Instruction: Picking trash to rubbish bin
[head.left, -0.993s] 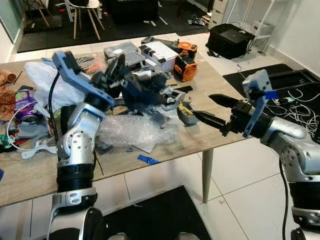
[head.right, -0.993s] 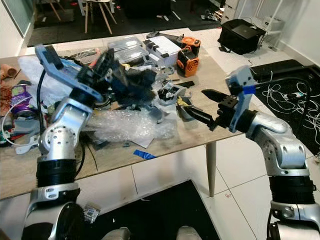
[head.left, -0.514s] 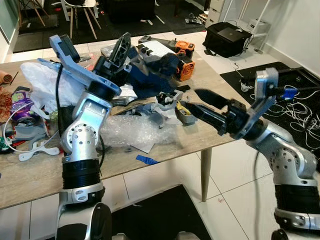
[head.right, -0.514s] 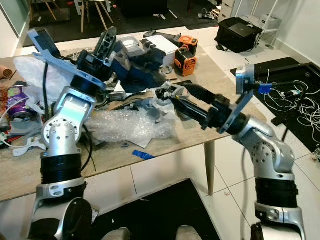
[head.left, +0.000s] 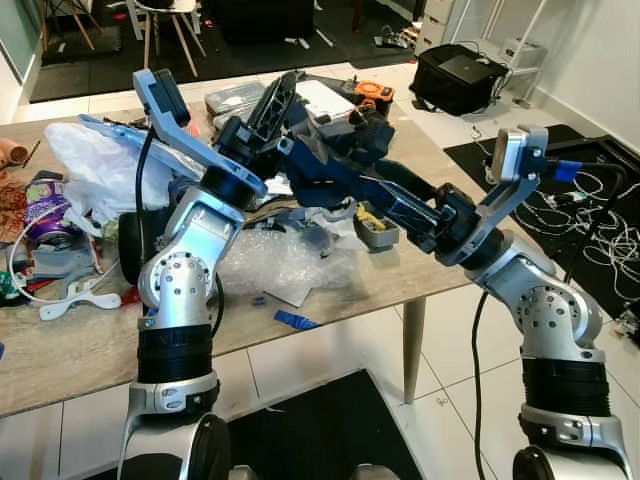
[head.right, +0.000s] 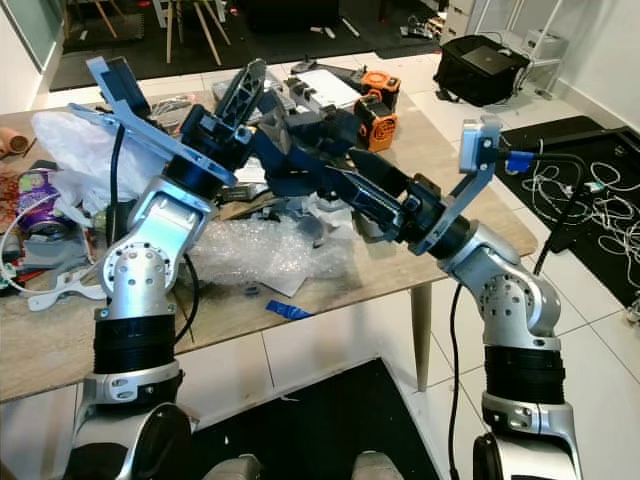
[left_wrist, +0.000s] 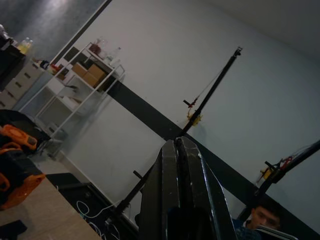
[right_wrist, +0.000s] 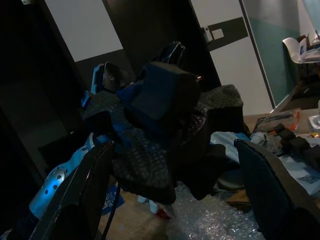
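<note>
1. Broadly, a wooden table (head.left: 60, 350) spans the scene, crowded from nine o'clock to one o'clock with clutter — a white plastic bag (head.left: 95, 165) at ten o'clock, a sheet of bubble wrap (head.left: 285, 262) near the centre, an orange tool (head.right: 378, 118) at one o'clock.
2. Above the table's middle, the left gripper (head.left: 275, 105) is raised, its fingers pressed together on nothing, beside a dark blue foam-like scrap (head.left: 335, 160) held in the air.
3. From three o'clock the right gripper (head.left: 385, 200) reaches in — fingers spread wide on either side of that scrap, just under it.
4. A small strip of blue tape (head.left: 297, 320) lies at the table's near edge.
</note>
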